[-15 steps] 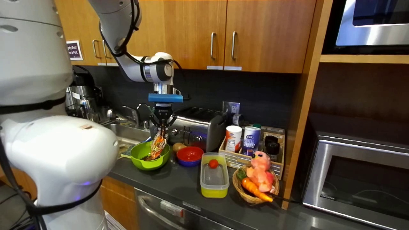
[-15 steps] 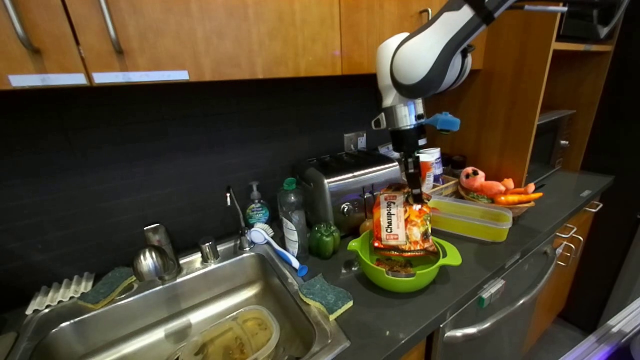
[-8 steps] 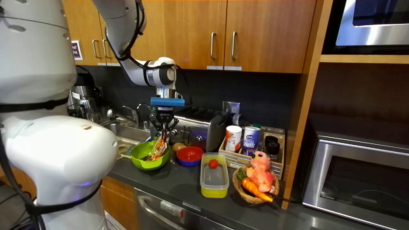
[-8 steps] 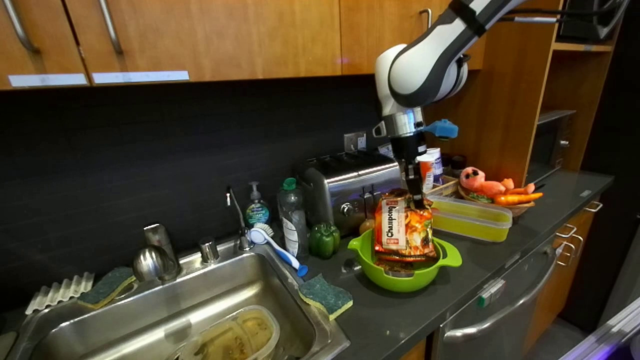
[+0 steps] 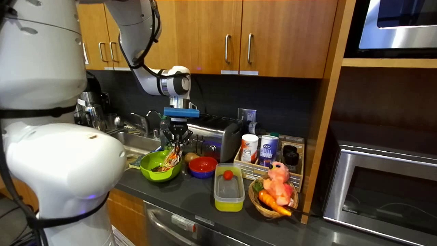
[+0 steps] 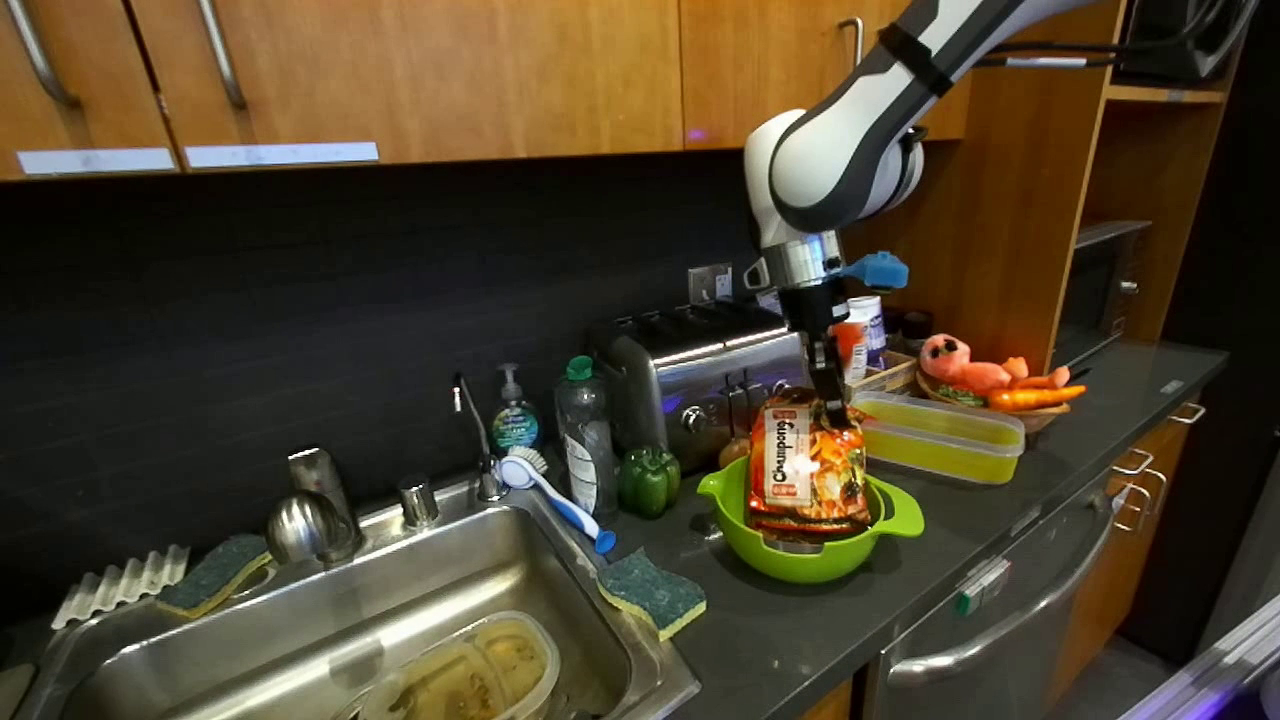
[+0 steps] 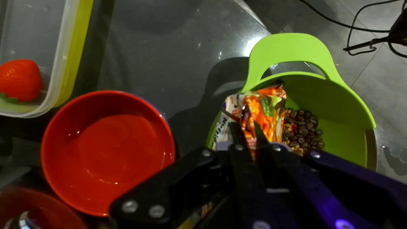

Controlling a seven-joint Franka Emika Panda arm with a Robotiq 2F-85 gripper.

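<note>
Lowered: your gripper (image 6: 836, 418) and the Champong packet (image 6: 812, 470) sit further down than a second ago, the packet now deeper in the green bowl (image 6: 800, 568).
Gripper hold: you have it clamped on the packet's top edge.
Packet place: down inside the green bowl, its upper part above the rim; whether its bottom rests on anything, you cannot tell.
Packet axis: the longer side runs top to bottom, nearly upright as you see it in an exterior view, printed face toward that camera, lettering running upward along it.
Packet lean: edge-on in an exterior view (image 5: 172, 158), you see it slant, top to the right and lower end to the left.
Beside the green bowl: you have a red bowl (image 7: 109, 149), stacked on a blue bowl (image 5: 203, 175), just beside it; a sponge (image 6: 652, 592) lies near, by the sink (image 6: 420, 560).
Behind your packet: the toaster (image 6: 690, 375), with a green pepper (image 6: 650, 482) and a bottle (image 6: 585, 440) near its end.
Green bowl contents: coffee beans (image 7: 303, 127) mixed with paler bits, next to your packet.
Yellow tub (image 5: 229, 206): it holds a strawberry (image 7: 20, 81).
Wicker basket (image 5: 254, 196): you see a pink plush (image 5: 279, 184) and a carrot (image 5: 273, 203) in it.
</note>
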